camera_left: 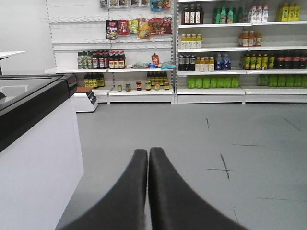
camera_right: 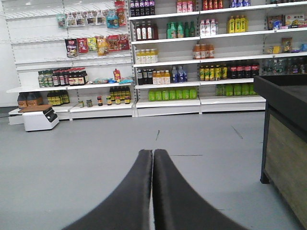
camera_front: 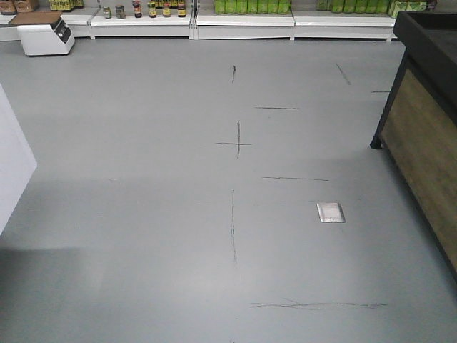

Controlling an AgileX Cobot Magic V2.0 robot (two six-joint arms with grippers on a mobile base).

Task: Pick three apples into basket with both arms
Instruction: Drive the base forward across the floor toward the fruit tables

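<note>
From where I stand, both claws are clenched with nothing in them. The left gripper (camera_left: 148, 153) shows two black fingers (camera_left: 129, 191) pressed side by side along their length. They rise from the bottom centre of its wrist view. Their long axis runs straight up the frame, and the tips point at the shelving (camera_left: 211, 91) on the far wall.

The right gripper (camera_right: 152, 153) looks the same in its own view: two fingers (camera_right: 177, 196) closed tip to tip. They point up the frame toward the stocked shelves, over bare grey floor (camera_front: 143, 214).

None of the three views shows where the apples or the basket are, so I cannot tell their heading.

At the left of the left wrist view stands one white cabinet (camera_left: 33, 158) with a black rim. At the right of the front view stands one wood-sided counter (camera_front: 428, 136) with a black top.

In the front view the floor carries one drawn cross (camera_front: 238, 143) near the centre and one small metal plate (camera_front: 330, 212) lower right. Several thin dark lines are scattered around them.

One white machine (camera_front: 45, 36) sits at upper left, near the shelf base.
</note>
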